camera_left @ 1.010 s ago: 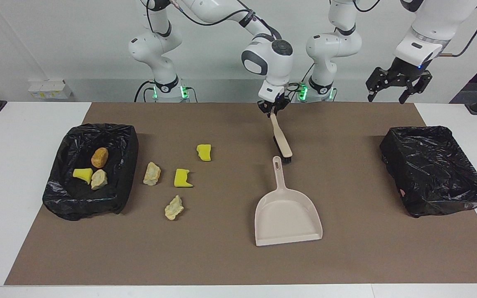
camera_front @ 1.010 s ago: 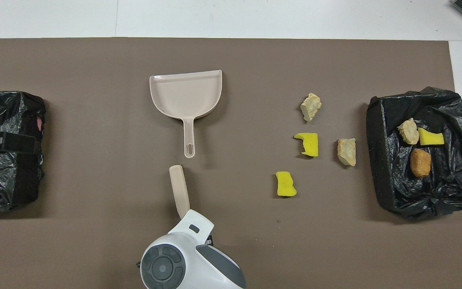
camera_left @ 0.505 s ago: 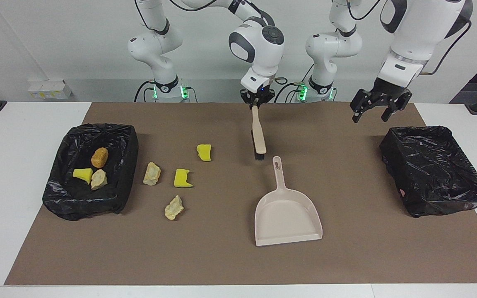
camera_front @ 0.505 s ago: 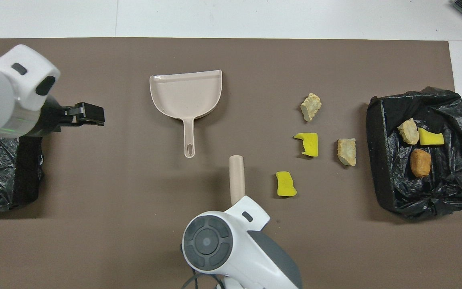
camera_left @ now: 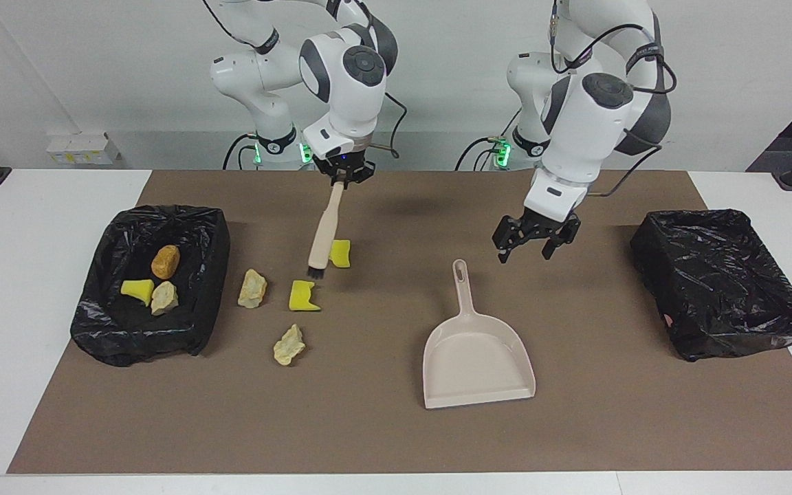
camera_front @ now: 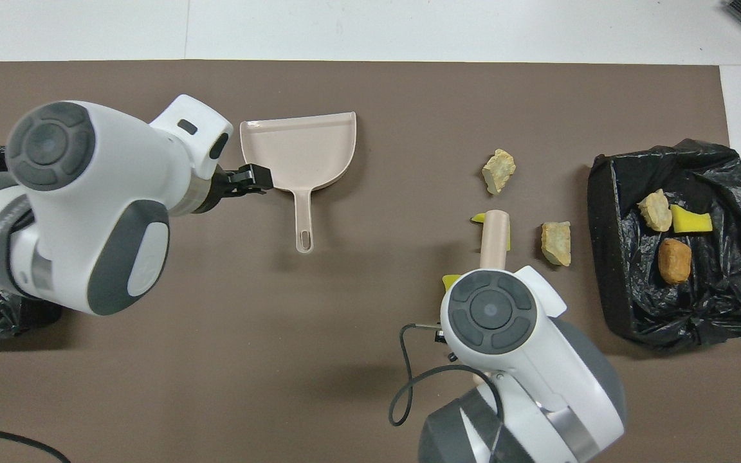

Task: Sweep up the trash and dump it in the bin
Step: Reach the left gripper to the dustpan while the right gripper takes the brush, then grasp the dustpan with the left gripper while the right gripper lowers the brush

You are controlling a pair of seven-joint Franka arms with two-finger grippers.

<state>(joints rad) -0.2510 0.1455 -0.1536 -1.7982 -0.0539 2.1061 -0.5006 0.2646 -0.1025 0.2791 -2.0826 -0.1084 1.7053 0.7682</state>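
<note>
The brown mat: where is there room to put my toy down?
There is bare mat along the edge farthest from the robots, and between the dustpan and the empty bin. It is crowded with scraps beside the bin holding trash.

A plain white wall (camera_left: pixel 93 69) backs the white worktop (camera_left: pixel 25 275), which carries a brown mat (camera_left: pixel 368 426). Light is even, shadows soft.

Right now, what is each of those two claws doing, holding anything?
Right gripper: shut on the brush, held over the scraps on the mat.
Left gripper: open, holding nothing, up in the air near the dustpan handle.
</note>
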